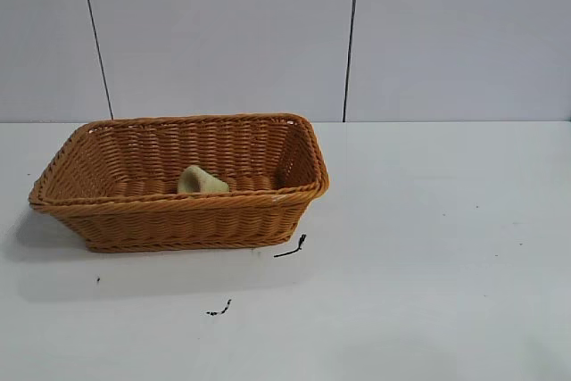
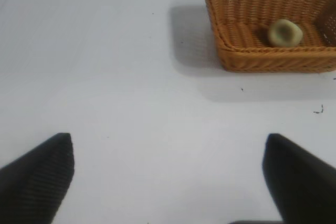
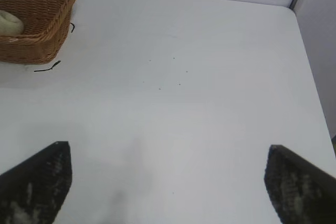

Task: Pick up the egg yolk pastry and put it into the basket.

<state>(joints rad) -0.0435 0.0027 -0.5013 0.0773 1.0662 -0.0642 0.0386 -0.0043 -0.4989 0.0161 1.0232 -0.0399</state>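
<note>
Although no arm shows in the exterior view, the egg yolk pastry [image 1: 202, 180] is found lying on the floor of the basket [image 1: 178, 216], roughly midway along it and close behind the near wall, which hides its lower edge. From the left wrist view it reads as a small pale yellowish-green dome with a dent in its top, matte, sitting free of the wicker sides. By its look it is judged light and soft, likely to crumble or dent under a hard squeeze, and not slippery; a hold would best fall across its widest girth, low on the dome, with gentle pressure and clear of the dented crown. Seated on the white table [image 1: 428, 247], the basket is flared, stiff and woven, with a braided rim, and has a shadow along its near side. Two short dark scraps [image 1: 291, 247] lie on the table just in front of it. Well back from the basket, the left gripper [image 2: 168, 182] has its fingers spread wide with nothing between them. Likewise spread and empty, the right gripper [image 3: 168, 182] sits apart from the basket, over bare table. Placement is judged complete.
</note>
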